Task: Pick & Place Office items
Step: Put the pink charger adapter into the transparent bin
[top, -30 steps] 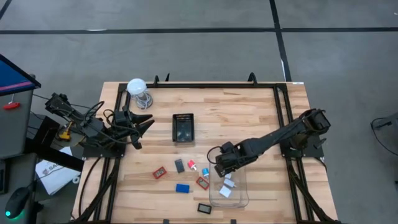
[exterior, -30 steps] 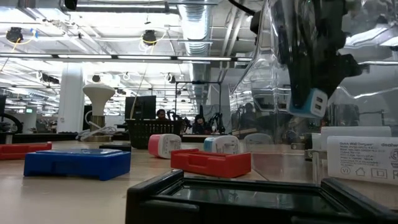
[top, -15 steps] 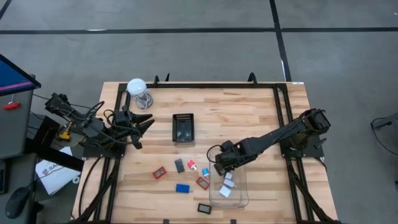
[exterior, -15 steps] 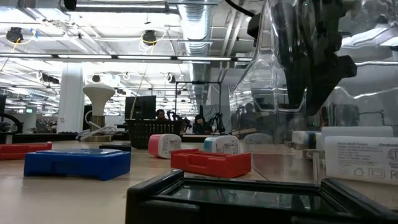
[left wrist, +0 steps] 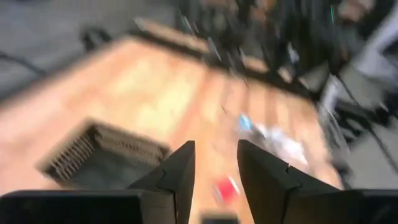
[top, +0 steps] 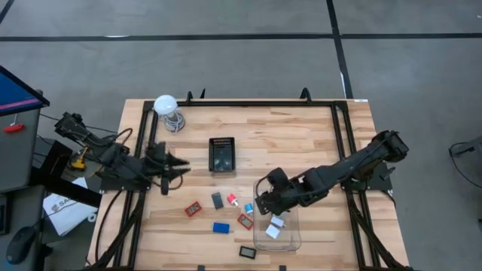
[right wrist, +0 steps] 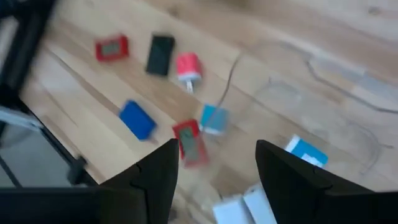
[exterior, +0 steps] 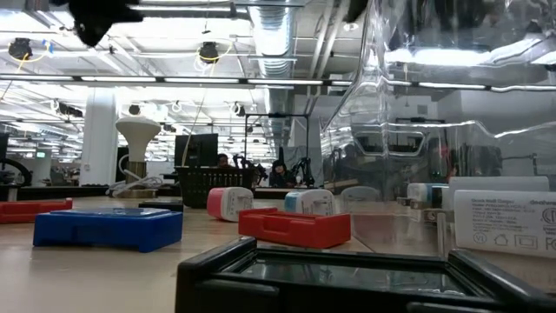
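The office items lie on the wooden table: a red flat piece point(top: 193, 208), a black piece point(top: 218, 200), a red-white cube point(top: 232, 199), a cyan bit point(top: 248, 208), another red flat piece point(top: 245, 220), a blue rectangle point(top: 221, 227) and a black rectangle point(top: 248, 252). White pieces point(top: 275, 227) and a cyan-white piece point(right wrist: 306, 151) rest on the floor of the clear box point(top: 290, 239). My right gripper point(top: 262, 202) point(right wrist: 217, 180) hovers open by the box's far-left corner, above the cyan bit point(right wrist: 214, 118). My left gripper point(top: 176, 164) point(left wrist: 214, 174) is open, left of the mesh tray point(top: 221, 154).
A white ball-shaped thing on a wire coil point(top: 166, 106) stands at the far left corner. The black mesh tray sits mid-table. Black frame rails run along the table's left, right and far edges. Bare wood shows right of the mesh tray.
My right gripper held a cyan-white piece over the clear box, opened and let it go. The piece now lies in the box. The gripper then rose out of the low view and shifted slightly left. My left gripper moved toward the table's near edge.
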